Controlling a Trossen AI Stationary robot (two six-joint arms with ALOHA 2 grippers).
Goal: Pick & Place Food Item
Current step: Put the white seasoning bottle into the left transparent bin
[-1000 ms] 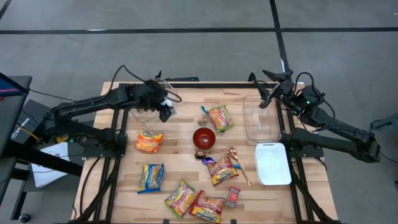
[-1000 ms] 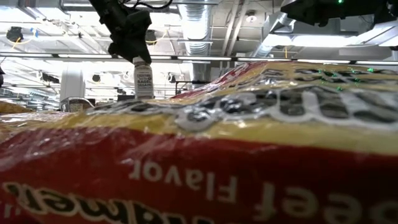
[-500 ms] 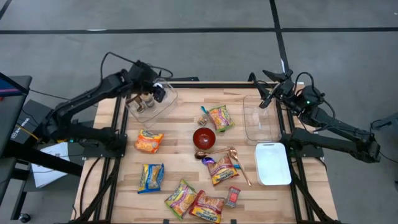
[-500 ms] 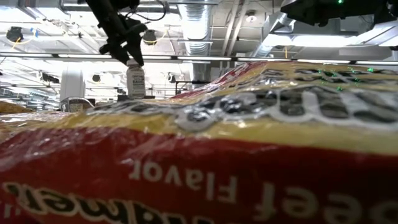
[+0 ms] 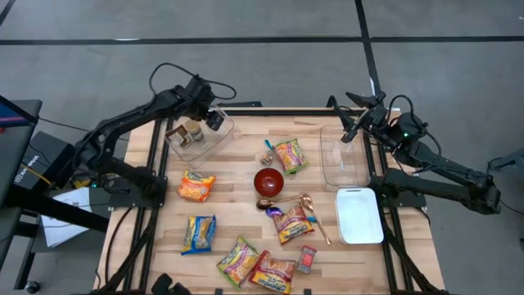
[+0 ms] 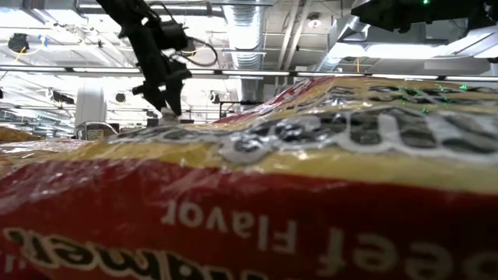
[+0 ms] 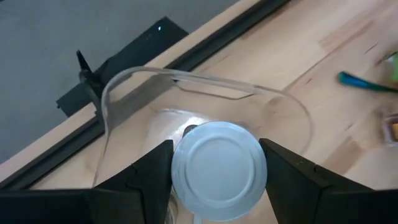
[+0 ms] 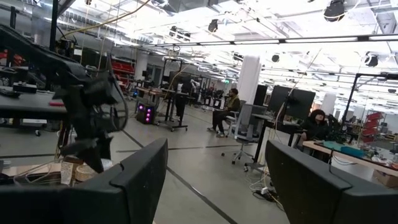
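The spice jar point(image 5: 192, 129) is being lowered into the clear tub point(image 5: 214, 139) at the table's point(image 5: 237, 209) far left corner, and the left pincer point(image 5: 202, 117) sits right over it, fingers pinching the silver lid. A second jar point(image 5: 174, 133) is already in that tub. The other clear tub point(image 5: 344, 164) at the right side sits beneath the right pincer point(image 5: 350, 124), held high, fingers spread. Snack packets point(image 5: 196, 186) and a red bowl point(image 5: 268, 182) crowd the middle. In the low view, one packet blocks nearly everything.
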